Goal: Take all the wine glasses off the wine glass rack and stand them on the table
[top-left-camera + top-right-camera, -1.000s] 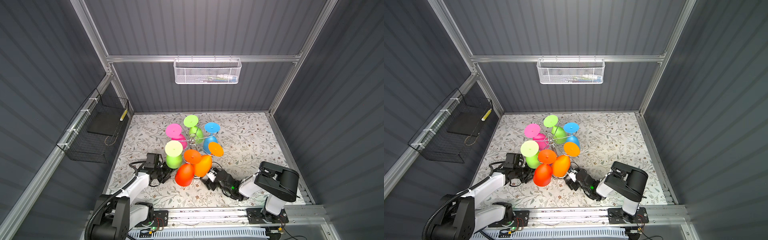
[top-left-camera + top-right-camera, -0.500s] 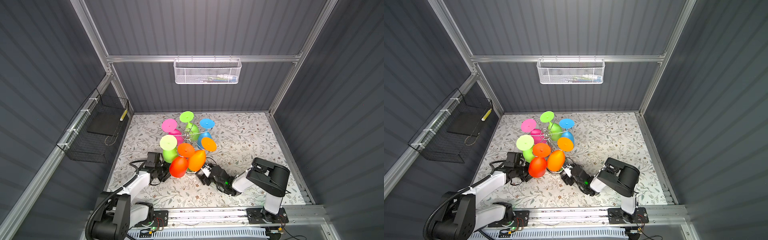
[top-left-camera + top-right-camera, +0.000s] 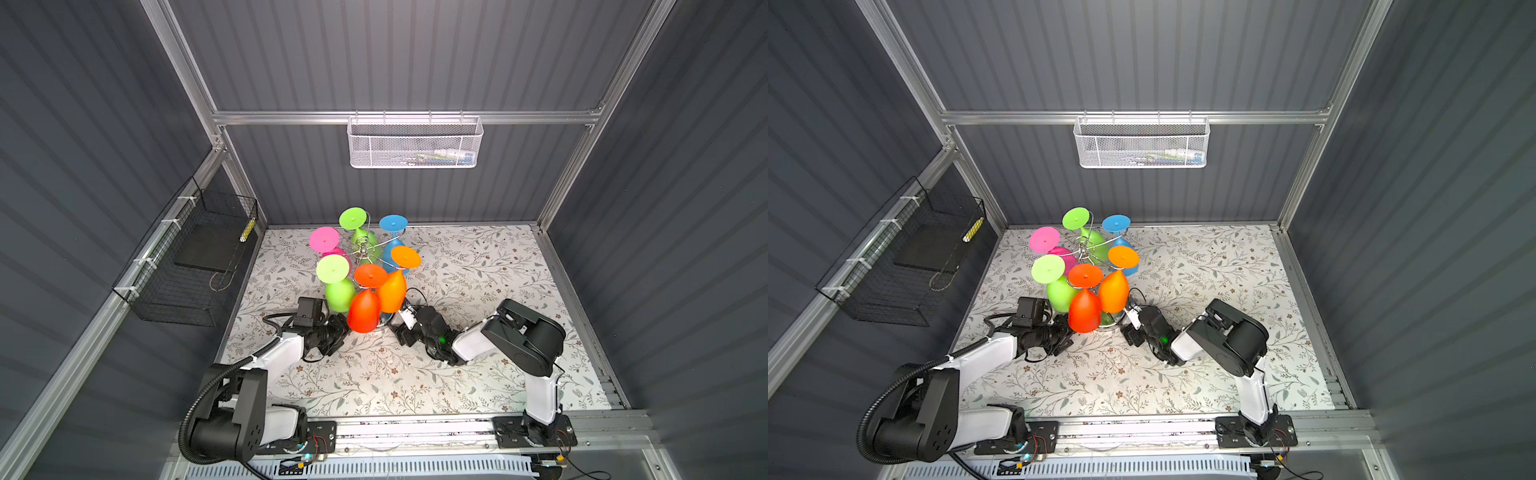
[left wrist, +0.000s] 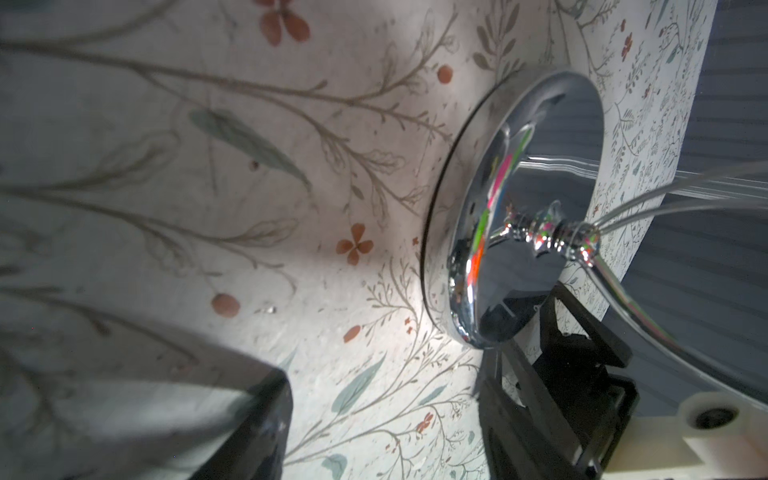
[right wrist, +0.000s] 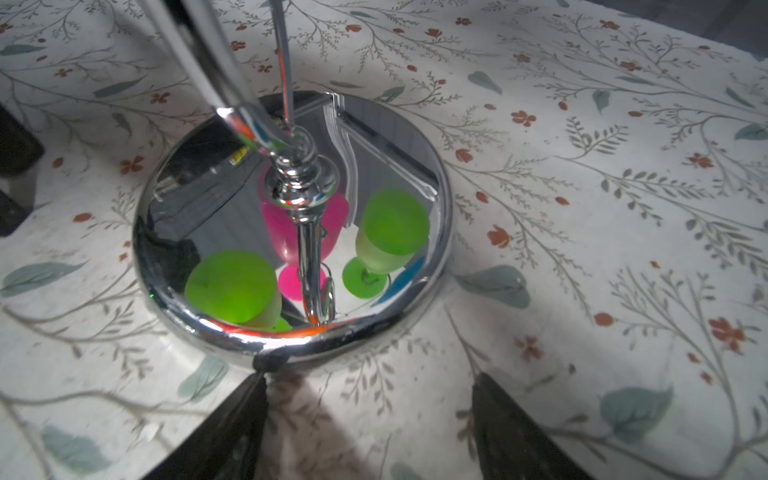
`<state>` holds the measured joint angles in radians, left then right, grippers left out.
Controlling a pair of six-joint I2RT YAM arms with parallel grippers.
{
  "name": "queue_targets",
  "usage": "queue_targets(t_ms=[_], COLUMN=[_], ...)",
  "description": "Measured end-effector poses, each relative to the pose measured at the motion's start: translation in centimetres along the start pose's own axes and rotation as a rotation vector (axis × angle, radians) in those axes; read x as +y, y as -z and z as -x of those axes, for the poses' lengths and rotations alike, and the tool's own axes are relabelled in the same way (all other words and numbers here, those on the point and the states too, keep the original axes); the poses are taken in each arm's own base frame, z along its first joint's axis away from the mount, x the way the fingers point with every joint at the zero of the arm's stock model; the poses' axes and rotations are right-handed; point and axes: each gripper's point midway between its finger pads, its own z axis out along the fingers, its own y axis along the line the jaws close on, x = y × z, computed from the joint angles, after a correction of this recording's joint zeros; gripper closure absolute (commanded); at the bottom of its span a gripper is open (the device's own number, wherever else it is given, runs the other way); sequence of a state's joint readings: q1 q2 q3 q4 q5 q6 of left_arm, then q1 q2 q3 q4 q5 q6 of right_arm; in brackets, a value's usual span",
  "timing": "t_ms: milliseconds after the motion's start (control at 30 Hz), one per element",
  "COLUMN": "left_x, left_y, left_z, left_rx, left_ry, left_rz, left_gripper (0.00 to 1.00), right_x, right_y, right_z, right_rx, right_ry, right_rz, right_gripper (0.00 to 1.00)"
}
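The chrome wine glass rack (image 3: pixel 363 246) (image 3: pixel 1084 248) stands near the table's middle, a little left. Several coloured wine glasses hang on it bowl down, among them a red one (image 3: pixel 363 309), an orange one (image 3: pixel 392 291) and a lime one (image 3: pixel 338 293). My left gripper (image 3: pixel 340 328) (image 4: pixel 384 386) lies low on the table, open and empty, a little short of the round mirror base (image 4: pixel 519 208). My right gripper (image 3: pixel 401 322) (image 5: pixel 368 386) is open and empty too, with one fingertip (image 5: pixel 259 374) at the rim of the base (image 5: pixel 436 232).
A white mesh basket (image 3: pixel 414 143) hangs on the back wall. A black wire basket (image 3: pixel 187 266) hangs on the left wall. Floral paper (image 3: pixel 478 266) covers the table. The rack's arms and hanging bowls overhang both grippers.
The rack with its glasses has slid toward the back wall and a little left. Both grippers have followed it, staying low by its base.
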<state>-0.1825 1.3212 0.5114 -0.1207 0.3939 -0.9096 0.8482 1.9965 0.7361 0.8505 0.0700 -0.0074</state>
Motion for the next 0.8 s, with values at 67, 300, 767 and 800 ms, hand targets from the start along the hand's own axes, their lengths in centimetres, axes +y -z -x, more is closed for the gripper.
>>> queue_targets(t_ms=[67,300,767,800], left_x=[-0.1,-0.5,-2.4,-2.4], left_y=[-0.2,-1.1,-2.9,-2.9], left_z=[0.2,1.2,4.2,4.4], left_rx=[-0.003,-0.020,-0.066,-0.072], left_ry=[-0.002,-0.011,-0.054,-0.056], left_rz=[-0.003,-0.015,-0.033,-0.030], left_gripper=[0.34,0.48,0.54,0.54], right_x=[-0.2,0.0,-0.5,-0.5], right_y=[-0.7,-2.1,-4.3,-4.5], right_z=[0.3,1.0,2.7,3.0], right_rx=[-0.005,-0.014,-0.022,-0.017], right_ry=[-0.006,-0.018,-0.106,-0.112], right_rz=[0.003,0.036,0.079,0.079], right_gripper=[0.22,0.22,0.28,0.27])
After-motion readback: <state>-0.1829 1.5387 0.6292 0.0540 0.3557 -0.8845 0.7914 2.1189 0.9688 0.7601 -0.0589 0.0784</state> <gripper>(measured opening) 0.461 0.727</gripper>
